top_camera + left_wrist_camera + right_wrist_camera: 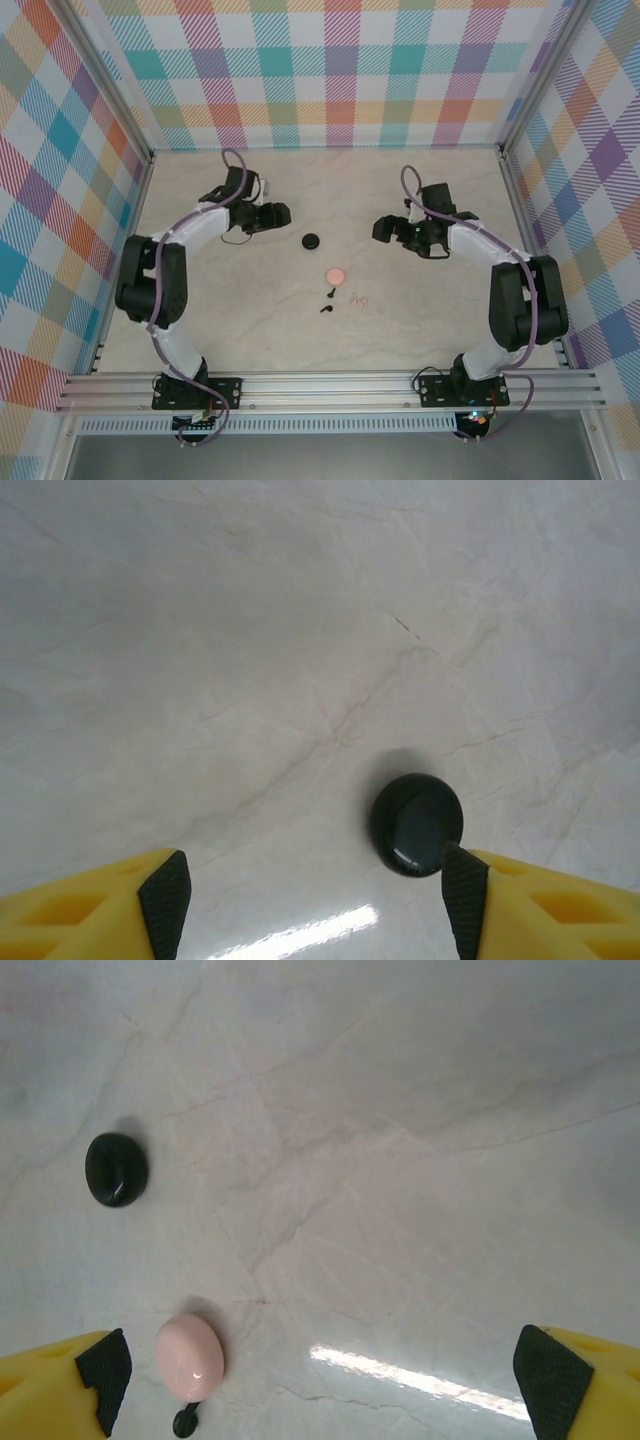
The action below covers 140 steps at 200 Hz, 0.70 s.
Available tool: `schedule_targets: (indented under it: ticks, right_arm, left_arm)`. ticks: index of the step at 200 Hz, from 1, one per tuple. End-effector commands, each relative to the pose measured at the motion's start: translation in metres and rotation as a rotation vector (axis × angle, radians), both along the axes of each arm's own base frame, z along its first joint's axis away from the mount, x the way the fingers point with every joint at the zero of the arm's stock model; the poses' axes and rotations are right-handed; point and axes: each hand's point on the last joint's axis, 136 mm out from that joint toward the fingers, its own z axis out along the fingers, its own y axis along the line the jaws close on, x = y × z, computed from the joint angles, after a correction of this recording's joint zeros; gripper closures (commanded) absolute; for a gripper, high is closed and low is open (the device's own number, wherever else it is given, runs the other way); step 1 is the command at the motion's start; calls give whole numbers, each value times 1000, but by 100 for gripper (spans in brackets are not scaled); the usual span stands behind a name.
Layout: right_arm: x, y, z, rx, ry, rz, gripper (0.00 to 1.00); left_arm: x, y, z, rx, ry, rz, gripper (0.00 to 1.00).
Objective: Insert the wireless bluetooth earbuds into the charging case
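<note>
The black buds (330, 293) are lying just on the near side of the pink case (335, 275), one behind the other, and the pink buds (358, 298) are lying near it, a little to its right and nearer the bases. None of them is sitting in a case. They are looking very light, hard and smooth, so they are likely to skid or flip under a careless pinch. The pale pair is also blending into the table (220, 330). The best hold is probably across the rounded head, with the stem left free to go down into its slot. A light squeeze is likely enough.

The left gripper (270, 215) is hovering well left of the pink case and beyond it. Its jaws are standing apart with nothing between them. In the left wrist view the black case (416, 823) is lying just ahead of one pad (463, 895), and whether they are touching cannot be told. The right gripper (385, 228) is hovering right of the pink case and beyond it, its jaws spread wide and holding nothing.
</note>
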Motion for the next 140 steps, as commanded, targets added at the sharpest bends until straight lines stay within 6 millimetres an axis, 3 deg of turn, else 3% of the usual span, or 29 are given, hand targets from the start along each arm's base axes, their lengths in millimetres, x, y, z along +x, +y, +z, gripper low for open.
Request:
schedule_targets:
  ticks: [1,25,71,140]
  right_arm:
    - [-5,19,3,45,42,40,1]
    - [-7,31,1,59,59,61,4]
    - [-9,46,-4,76,100,97,11]
    - [-6,68,-10,116,157,143,26]
  left_arm:
    - [-6,-25,-12,-19,86,-103,35]
    - [3,-40,-24,-45,124,-141,41]
    - [0,-63,-38,-117,166,-216,42]
    - [-8,-78,-49,-188,201,-252,46]
